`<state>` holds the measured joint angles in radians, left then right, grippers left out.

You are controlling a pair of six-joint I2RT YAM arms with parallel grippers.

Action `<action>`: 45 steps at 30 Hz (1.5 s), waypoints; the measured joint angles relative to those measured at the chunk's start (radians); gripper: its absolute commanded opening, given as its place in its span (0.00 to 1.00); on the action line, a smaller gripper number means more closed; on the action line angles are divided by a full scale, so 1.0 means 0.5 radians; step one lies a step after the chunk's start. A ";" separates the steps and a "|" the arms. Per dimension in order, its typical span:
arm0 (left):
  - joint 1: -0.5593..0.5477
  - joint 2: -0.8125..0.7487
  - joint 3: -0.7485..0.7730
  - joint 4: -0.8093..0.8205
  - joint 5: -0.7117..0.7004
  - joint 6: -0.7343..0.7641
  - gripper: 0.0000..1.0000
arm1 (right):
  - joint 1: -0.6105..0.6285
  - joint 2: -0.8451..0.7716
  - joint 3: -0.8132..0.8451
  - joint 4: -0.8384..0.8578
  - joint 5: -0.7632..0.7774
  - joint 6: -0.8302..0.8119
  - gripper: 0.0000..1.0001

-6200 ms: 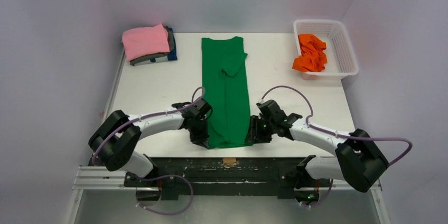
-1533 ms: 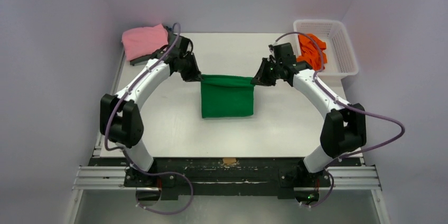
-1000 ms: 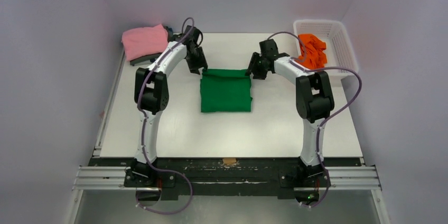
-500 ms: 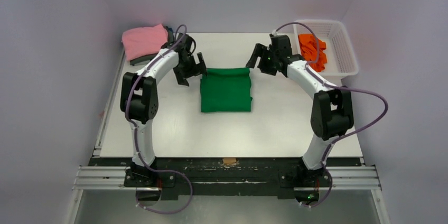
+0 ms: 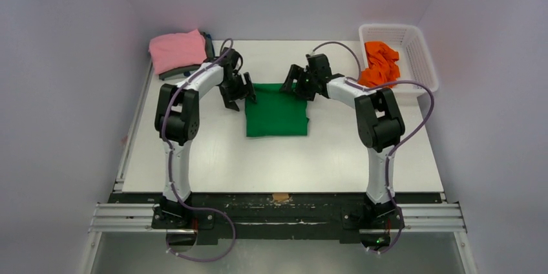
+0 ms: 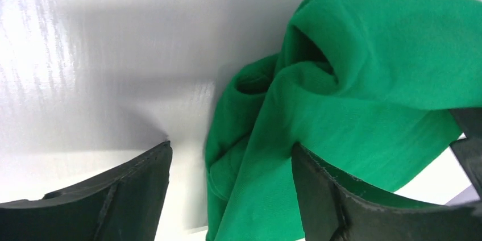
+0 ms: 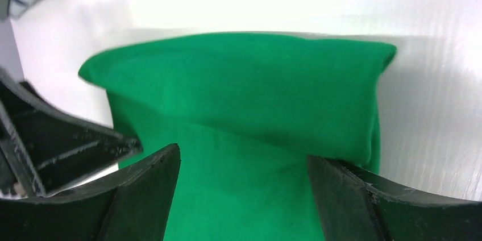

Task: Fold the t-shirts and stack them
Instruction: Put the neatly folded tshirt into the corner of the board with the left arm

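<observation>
Holding our left fingers (image 6: 113, 195) and right fingers (image 7: 352, 201) wide and empty at the twelve o'clock edge of the green shirt (image 5: 276, 111), we could snag its bunched corner, undoing the fold.

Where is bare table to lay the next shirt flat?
The widest bare patch is the near half of the table, between the green shirt and the near edge. A narrower strip runs along the far edge between the pink-topped stack and the basket. Crowded: the green shirt's far edge, by the left gripper and right gripper.
</observation>
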<state>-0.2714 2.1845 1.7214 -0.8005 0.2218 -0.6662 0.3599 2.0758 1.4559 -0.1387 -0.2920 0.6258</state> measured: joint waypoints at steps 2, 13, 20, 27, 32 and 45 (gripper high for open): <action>-0.008 0.024 0.034 -0.010 -0.002 -0.007 0.71 | -0.001 0.047 0.017 0.042 0.064 0.092 0.81; -0.126 0.139 0.198 -0.066 -0.060 -0.129 0.35 | -0.014 0.135 0.139 0.068 0.131 0.342 0.83; -0.265 0.200 0.307 -0.091 -0.156 -0.233 0.00 | -0.022 -0.279 -0.090 -0.004 0.159 0.312 0.85; -0.300 0.264 0.694 -0.349 -0.609 -0.110 0.00 | -0.060 -0.956 -0.349 -0.106 0.498 0.125 0.85; -0.258 0.240 0.883 -0.402 -1.039 0.158 0.00 | -0.076 -1.193 -0.528 -0.241 0.788 0.016 0.85; 0.047 0.241 1.322 -0.252 -1.464 0.767 0.00 | -0.077 -1.287 -0.673 -0.395 1.035 -0.131 0.86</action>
<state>-0.2478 2.3051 2.3825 -0.9264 -0.5102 -0.2829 0.3214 1.4322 1.1194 -0.3363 0.2256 0.5602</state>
